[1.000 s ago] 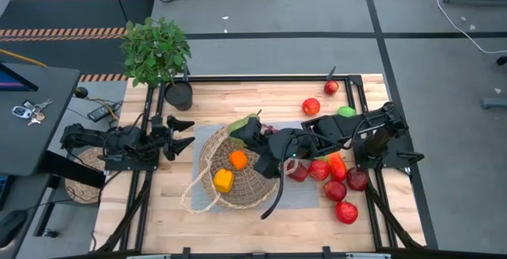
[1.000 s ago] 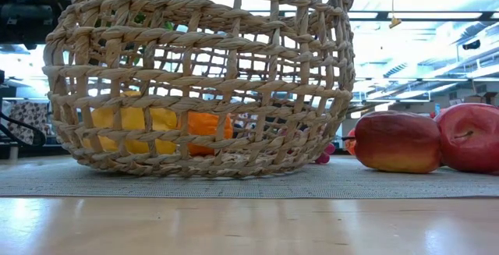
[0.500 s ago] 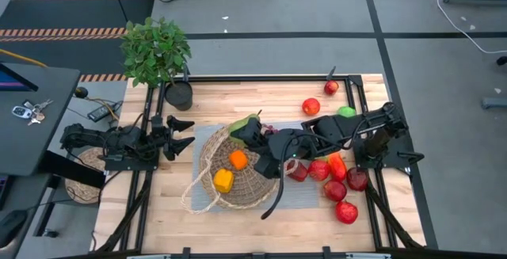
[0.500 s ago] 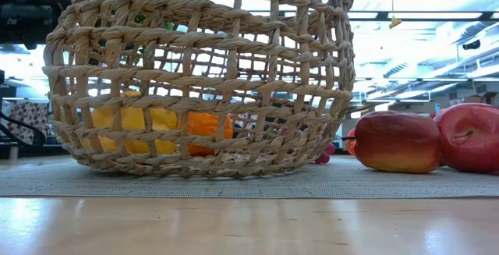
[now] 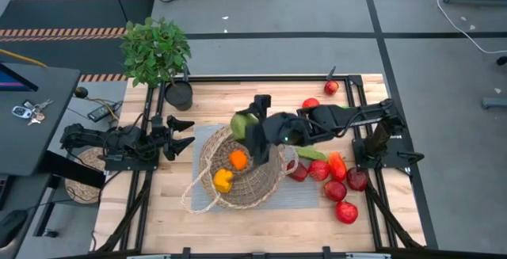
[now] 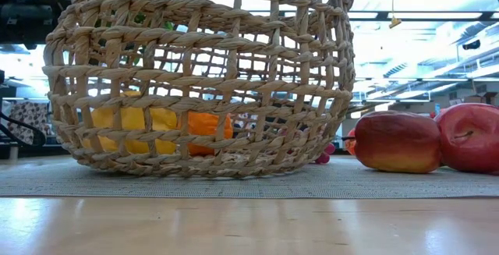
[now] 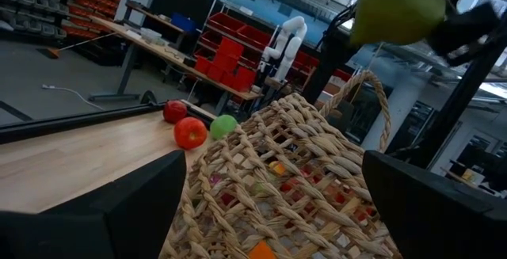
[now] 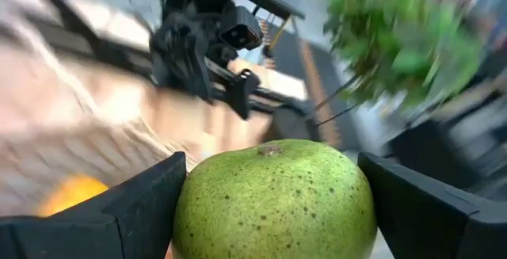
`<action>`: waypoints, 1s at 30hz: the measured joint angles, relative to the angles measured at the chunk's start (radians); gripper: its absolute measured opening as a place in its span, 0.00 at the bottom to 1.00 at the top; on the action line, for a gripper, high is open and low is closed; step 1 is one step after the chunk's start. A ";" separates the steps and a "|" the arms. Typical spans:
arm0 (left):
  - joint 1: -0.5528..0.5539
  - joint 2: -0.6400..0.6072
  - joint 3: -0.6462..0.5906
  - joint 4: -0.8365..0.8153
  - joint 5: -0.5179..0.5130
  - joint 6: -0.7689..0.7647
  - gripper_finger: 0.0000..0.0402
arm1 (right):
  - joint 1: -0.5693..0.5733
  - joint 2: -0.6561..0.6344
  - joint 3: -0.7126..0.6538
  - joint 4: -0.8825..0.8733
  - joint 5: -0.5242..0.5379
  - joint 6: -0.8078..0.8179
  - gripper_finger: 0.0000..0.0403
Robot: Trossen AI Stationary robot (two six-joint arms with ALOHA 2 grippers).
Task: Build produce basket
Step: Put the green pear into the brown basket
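The woven basket stands on a grey mat, with an orange and a yellow fruit inside. My right gripper reaches in from the table's right and is shut on a green pear above the basket's far rim. In the left wrist view the pear hangs high above the basket. My left gripper waits open and empty at the table's left, pointing at the basket. Red apples and peppers lie on the mat to the right of the basket. My right gripper pinches the green pear's two opposite sides between its two fingers, the pear's stalk end facing away from the wrist. The fingers come roughly level from the table's right. The pear is lifted clear, above the basket's far rim.
A potted plant in a black pot stands at the far left corner. Two red apples lie on the wood at the far right. In the low view the basket and apples stand close to the near edge.
My right gripper has stayed high over the basket and has turned about, carrying the pear a little toward the table's far edge. The pear, which was already high above the basket's far rim, still hangs clear above it.
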 joint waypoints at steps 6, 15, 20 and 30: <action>0.000 0.000 0.000 0.000 0.000 0.000 0.97 | -0.045 0.000 0.000 0.001 -0.139 0.453 0.90; 0.000 0.000 0.000 0.000 0.000 0.000 0.97 | -0.073 -0.004 -0.038 -0.005 -0.327 0.686 0.90; 0.000 0.000 0.000 0.000 0.000 0.000 0.97 | -0.041 -0.001 -0.152 0.040 -0.346 0.682 0.90; 0.000 0.000 0.000 0.000 0.000 0.000 0.97 | 0.043 0.000 -0.273 0.112 -0.292 0.587 0.90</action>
